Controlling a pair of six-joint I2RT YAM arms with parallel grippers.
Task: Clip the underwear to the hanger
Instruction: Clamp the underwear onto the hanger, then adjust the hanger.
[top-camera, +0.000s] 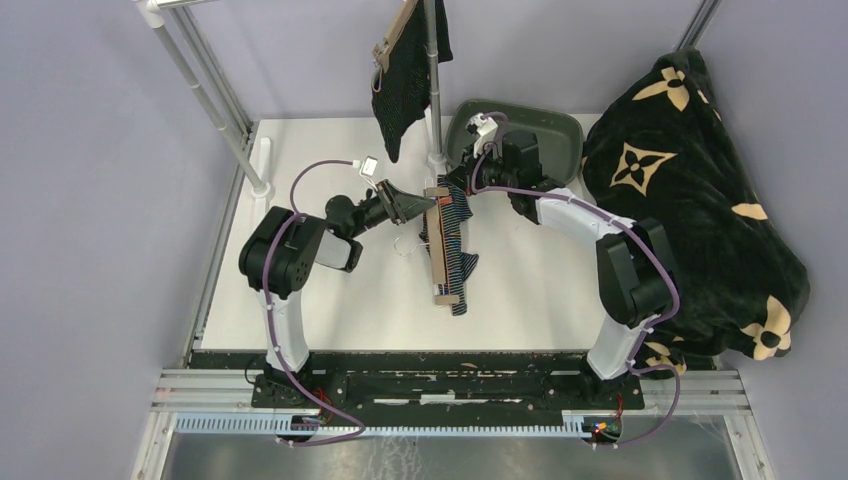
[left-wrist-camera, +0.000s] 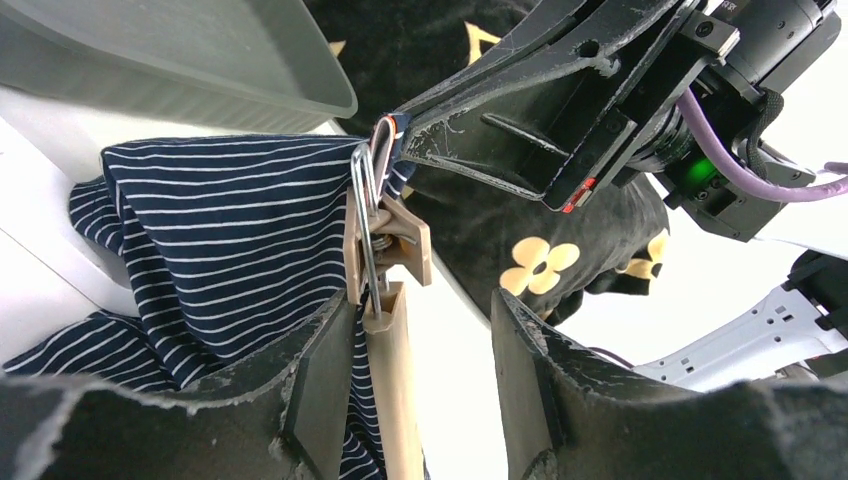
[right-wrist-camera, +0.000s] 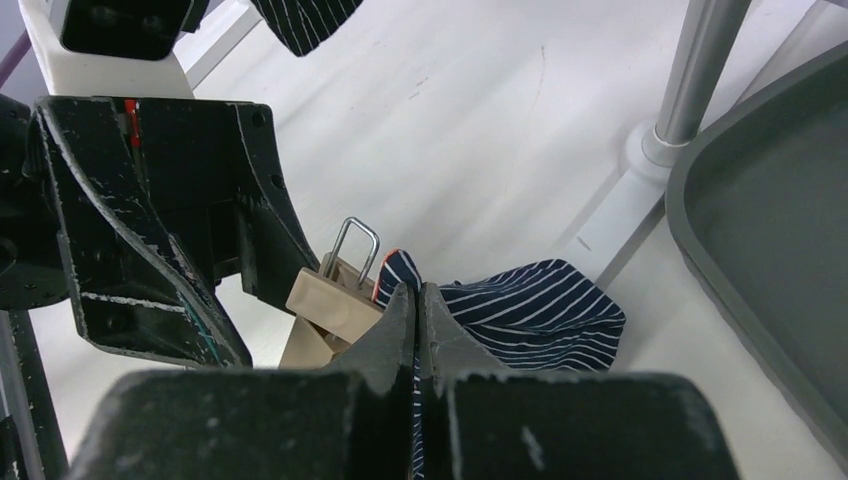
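My right end effector pinches the navy underwear tight. The left wrist view alone shows my left end effector parted astride the hanger.

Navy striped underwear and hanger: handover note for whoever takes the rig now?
Left hand: open, straddling the wooden hanger near its clip.
Right hand: shut on a corner of the navy striped underwear, beside that clip.
Done: black underwear hangs clipped on the rack.
Left: cannot tell whether the clip bites the navy fabric; check, then hang it up.
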